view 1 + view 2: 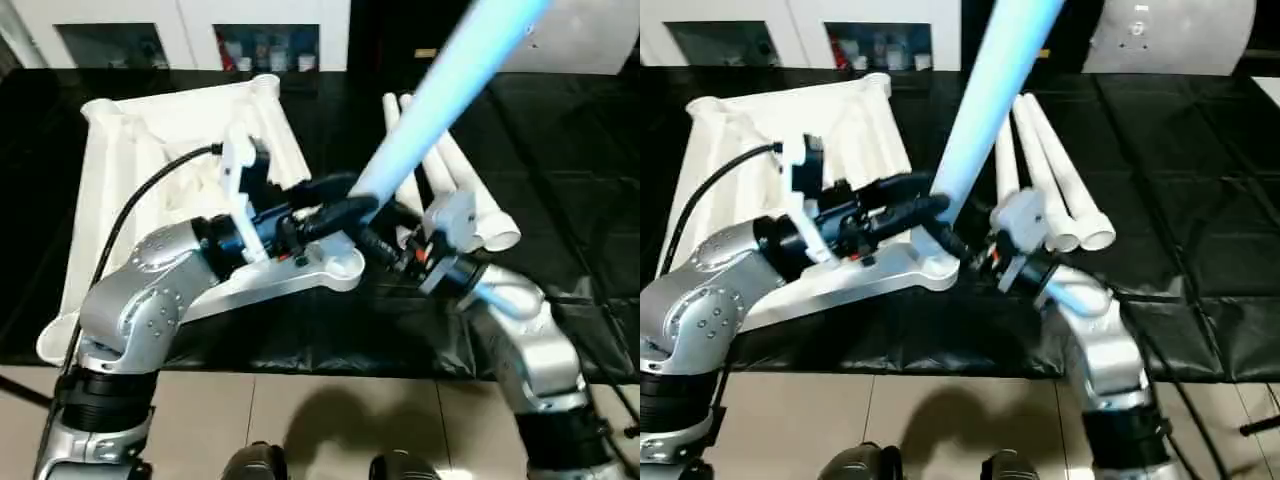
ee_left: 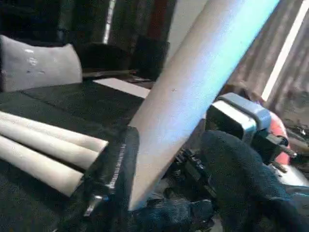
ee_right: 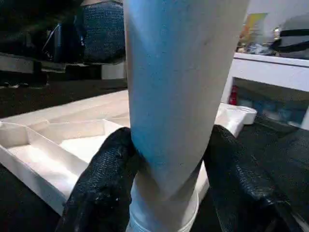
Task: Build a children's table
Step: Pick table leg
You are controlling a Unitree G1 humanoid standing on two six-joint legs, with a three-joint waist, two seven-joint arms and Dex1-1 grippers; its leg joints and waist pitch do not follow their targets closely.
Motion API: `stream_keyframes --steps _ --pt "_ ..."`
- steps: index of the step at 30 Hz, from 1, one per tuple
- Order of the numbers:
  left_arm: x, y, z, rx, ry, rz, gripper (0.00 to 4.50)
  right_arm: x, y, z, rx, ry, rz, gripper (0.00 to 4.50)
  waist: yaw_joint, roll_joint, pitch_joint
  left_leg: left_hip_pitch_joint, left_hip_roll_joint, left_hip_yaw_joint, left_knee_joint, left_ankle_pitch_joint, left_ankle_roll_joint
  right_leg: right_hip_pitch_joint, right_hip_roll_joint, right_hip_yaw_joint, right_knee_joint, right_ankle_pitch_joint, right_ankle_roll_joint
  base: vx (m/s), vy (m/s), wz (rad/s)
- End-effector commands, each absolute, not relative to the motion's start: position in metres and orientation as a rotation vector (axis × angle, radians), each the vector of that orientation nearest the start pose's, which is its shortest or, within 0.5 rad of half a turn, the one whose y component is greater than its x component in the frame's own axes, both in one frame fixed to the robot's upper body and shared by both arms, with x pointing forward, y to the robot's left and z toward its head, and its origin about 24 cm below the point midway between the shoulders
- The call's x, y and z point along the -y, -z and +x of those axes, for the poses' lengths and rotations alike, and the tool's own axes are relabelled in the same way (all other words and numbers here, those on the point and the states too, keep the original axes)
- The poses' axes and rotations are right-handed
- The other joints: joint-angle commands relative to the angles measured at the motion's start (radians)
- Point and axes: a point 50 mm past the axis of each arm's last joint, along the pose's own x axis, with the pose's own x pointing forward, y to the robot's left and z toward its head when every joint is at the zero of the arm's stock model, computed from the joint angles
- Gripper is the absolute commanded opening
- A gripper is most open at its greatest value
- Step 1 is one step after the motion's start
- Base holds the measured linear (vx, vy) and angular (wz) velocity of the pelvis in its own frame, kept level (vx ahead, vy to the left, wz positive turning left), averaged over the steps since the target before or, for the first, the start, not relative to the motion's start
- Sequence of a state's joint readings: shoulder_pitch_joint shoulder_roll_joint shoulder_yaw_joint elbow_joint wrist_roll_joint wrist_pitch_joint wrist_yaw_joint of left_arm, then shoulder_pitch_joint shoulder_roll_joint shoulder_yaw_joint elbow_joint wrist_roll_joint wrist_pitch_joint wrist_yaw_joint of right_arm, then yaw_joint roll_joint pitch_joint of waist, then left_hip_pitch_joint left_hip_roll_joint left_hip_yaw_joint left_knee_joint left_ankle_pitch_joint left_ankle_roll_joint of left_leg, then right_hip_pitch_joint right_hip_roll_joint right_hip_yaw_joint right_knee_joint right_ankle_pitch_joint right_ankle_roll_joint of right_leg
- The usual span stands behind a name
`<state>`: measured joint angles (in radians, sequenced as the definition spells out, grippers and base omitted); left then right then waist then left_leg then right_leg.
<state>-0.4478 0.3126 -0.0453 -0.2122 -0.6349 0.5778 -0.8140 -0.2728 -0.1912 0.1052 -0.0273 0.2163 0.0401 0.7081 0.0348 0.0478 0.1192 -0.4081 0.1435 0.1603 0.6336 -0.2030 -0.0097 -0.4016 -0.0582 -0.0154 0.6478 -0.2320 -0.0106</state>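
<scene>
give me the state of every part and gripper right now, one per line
raised leg: lifted off the mat, tilted, its lower end between both grippers
right gripper: shut on the raised leg near its end
left gripper: fingers either side of the raised leg, grip unclear
tabletop: lying ribbed side up on the black mat, no legs fitted
three spare legs: lying side by side on the mat

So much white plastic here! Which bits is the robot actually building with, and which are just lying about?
Part of the job:
- tabletop, upside down, ribs showing
- raised leg, clamped in the right tool, left tool alongside it
- three spare legs lying on the black mat

Just lying about:
- white cabinet with glass doors
- grey cushion
</scene>
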Motion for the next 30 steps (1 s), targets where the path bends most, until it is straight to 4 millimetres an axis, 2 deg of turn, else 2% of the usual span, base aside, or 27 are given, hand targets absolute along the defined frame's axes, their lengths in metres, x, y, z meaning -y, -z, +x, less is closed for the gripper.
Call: stream_keyframes --steps 1,4,5,7,9,18,30 --pt "-0.103 -0.161 0.284 0.071 1.189 -0.111 2.78 0.099 -0.114 0.277 0.265 -0.931 -0.097 1.84 -0.004 -0.009 -0.091 0.022 0.069 -0.021 -0.07 0.016 0.119 0.057 -0.076 0.037 -0.062 0.098 -0.284 0.0 0.0 0.0" --pt "-0.104 -0.16 0.29 0.102 1.126 -0.059 2.94 0.095 -0.114 0.275 0.27 -0.942 -0.09 1.84 -0.008 -0.009 -0.091 0.023 0.072 -0.022 -0.071 0.006 0.121 0.058 -0.077 0.037 -0.062 0.094 -0.281 0.0 0.0 0.0" --pt "-0.103 -0.158 0.292 0.107 1.103 -0.024 2.98 0.094 -0.114 0.275 0.27 -0.95 -0.085 1.84 -0.007 -0.006 -0.094 0.025 0.072 -0.022 -0.07 0.008 0.12 0.06 -0.078 0.037 -0.061 0.098 -0.283 0.0 0.0 0.0" --pt "-0.102 -0.156 0.294 0.114 1.072 0.013 3.02 0.092 -0.115 0.274 0.272 -0.96 -0.081 1.84 -0.007 -0.007 -0.094 0.025 0.074 -0.022 -0.07 0.007 0.123 0.059 -0.079 0.037 -0.061 0.106 -0.286 0.0 0.0 0.0" --pt "-0.101 -0.154 0.296 0.12 1.046 0.011 2.75 0.09 -0.115 0.274 0.275 -0.957 -0.069 1.84 -0.007 -0.008 -0.095 0.025 0.074 -0.022 -0.069 0.009 0.121 0.06 -0.08 0.038 -0.059 0.115 -0.292 0.0 0.0 0.0" --pt "-0.098 -0.147 0.291 0.14 1.052 -0.02 2.11 0.09 -0.116 0.28 0.274 -0.92 -0.023 1.84 -0.006 -0.01 -0.1 0.024 0.073 -0.021 -0.067 0.012 0.129 0.061 -0.079 0.036 -0.056 0.132 -0.303 0.0 0.0 0.0" --pt "-0.094 -0.143 0.287 0.132 1.066 -0.065 1.98 0.087 -0.116 0.282 0.266 -0.919 -0.002 1.84 -0.003 -0.008 -0.103 0.025 0.073 -0.021 -0.065 0.023 0.129 0.06 -0.078 0.035 -0.053 0.138 -0.301 0.0 0.0 0.0"
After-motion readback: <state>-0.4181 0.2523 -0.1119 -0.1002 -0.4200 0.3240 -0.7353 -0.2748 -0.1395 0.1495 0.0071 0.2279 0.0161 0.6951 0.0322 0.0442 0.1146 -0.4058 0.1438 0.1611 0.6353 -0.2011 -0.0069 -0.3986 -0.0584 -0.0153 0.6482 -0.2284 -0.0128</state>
